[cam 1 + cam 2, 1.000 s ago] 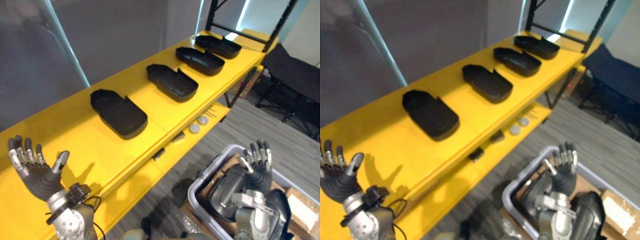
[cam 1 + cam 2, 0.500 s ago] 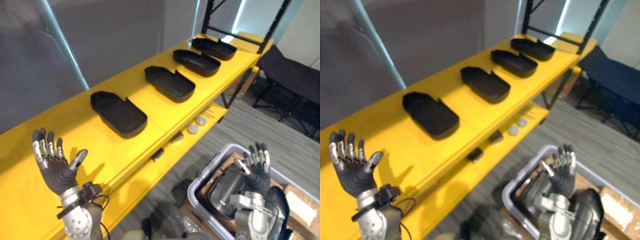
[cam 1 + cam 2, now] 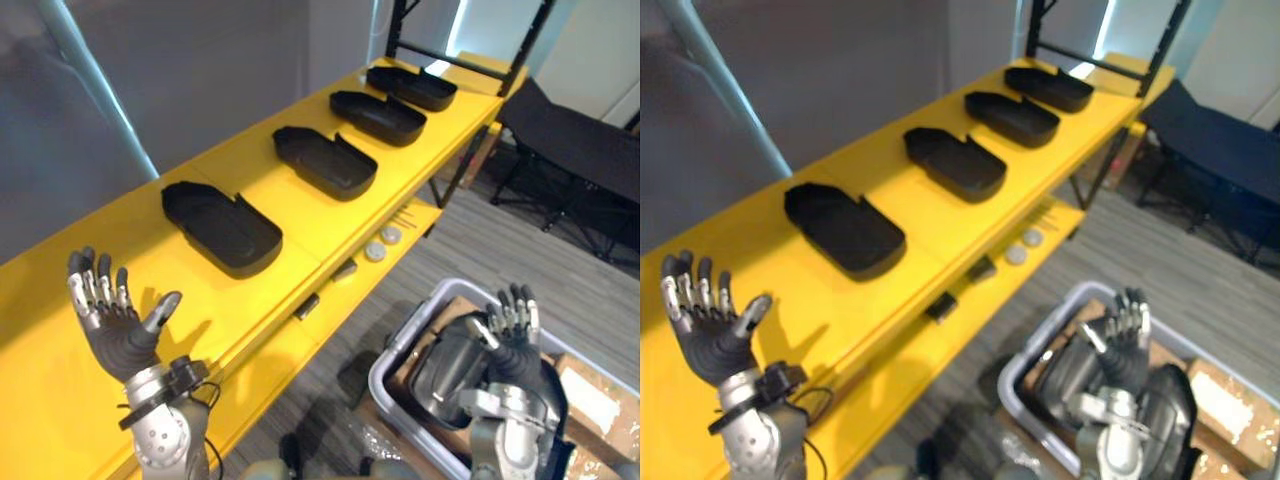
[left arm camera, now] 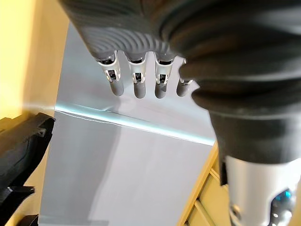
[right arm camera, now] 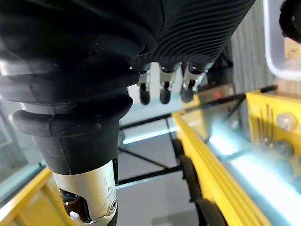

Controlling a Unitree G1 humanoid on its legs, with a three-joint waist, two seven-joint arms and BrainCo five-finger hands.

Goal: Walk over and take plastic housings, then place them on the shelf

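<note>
Left hand (image 3: 112, 338) stands closer to the row of parts than one second ago. The whole head view has also slid, so part of that shift is camera motion. The right arm has kept its place over the bin.

- Left hand: raised, palm facing away, at the near end of the yellow shelf (image 3: 300, 220), fingers straight and spread, thumb out to the side, nothing in it. Its wrist view confirms the fingers (image 4: 136, 84) in a straight row against a grey wall.
- Top board of the shelf: four black plastic housings lie open side up in a row running away to the right, each apart from the next. These are the nearest housing (image 3: 220, 228), second housing (image 3: 325, 162), third housing (image 3: 378, 116) and fourth housing (image 3: 411, 87).
- Lower ledge: two small dark blocks (image 3: 345, 270) and two round silver discs (image 3: 375, 252).
- Floor, right side: grey bin (image 3: 408, 332) with two dark housings (image 3: 445, 365) lying inside it.
- Right hand (image 3: 512, 345): held upright just beside those housings, over the bin. Fingers are straight and loosely together and grip nothing. Cannot tell whether the palm touches either housing.
</note>
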